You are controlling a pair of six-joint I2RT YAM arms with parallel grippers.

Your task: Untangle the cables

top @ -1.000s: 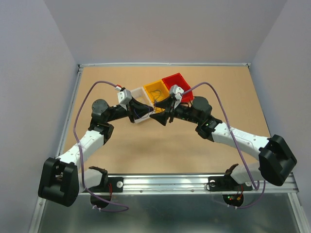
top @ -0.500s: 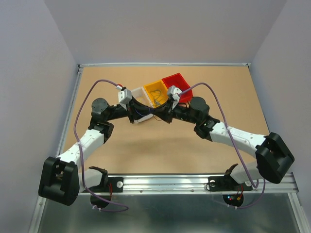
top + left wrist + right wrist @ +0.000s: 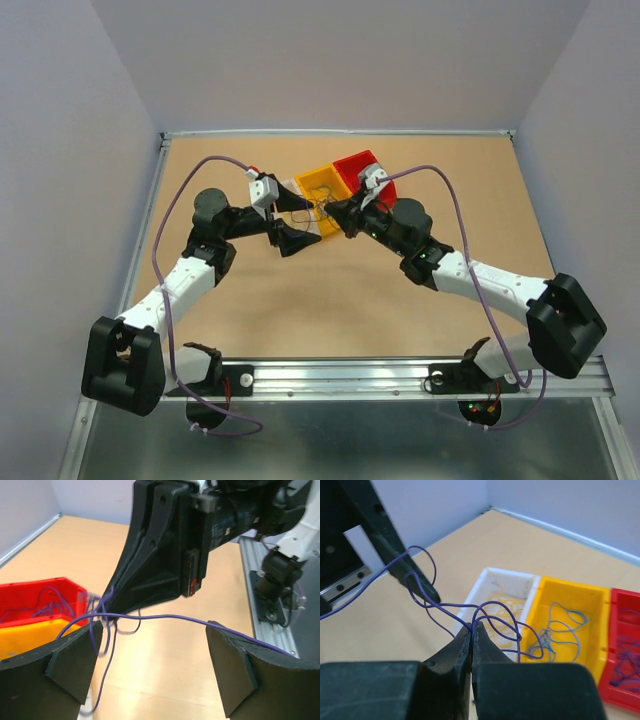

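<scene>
A thin purple cable (image 3: 451, 605) loops in the air above the bins, and my right gripper (image 3: 472, 626) is shut on it at the fingertips. The same purple cable (image 3: 170, 616) runs across my left gripper (image 3: 150, 665), which stands open. It brushes the left finger and lies over the top of the right finger (image 3: 240, 670) without being pinched. In the top view the left gripper (image 3: 300, 220) and the right gripper (image 3: 336, 210) face each other close together by the bins. Yellow wires (image 3: 500, 605), blue wires (image 3: 565, 625) and more purple wires (image 3: 625, 652) lie in the bins.
Three small bins sit side by side at the table's far middle: a white bin (image 3: 510, 572), a yellow bin (image 3: 570, 587) and a red bin (image 3: 620, 597). From above, the yellow bin (image 3: 318, 174) and red bin (image 3: 355, 159) show behind the grippers. A metal rail (image 3: 400, 375) edges the near side.
The right gripper shut on the purple cable, then the left gripper opened and let it go. The right gripper moved farther back, toward the bins.
</scene>
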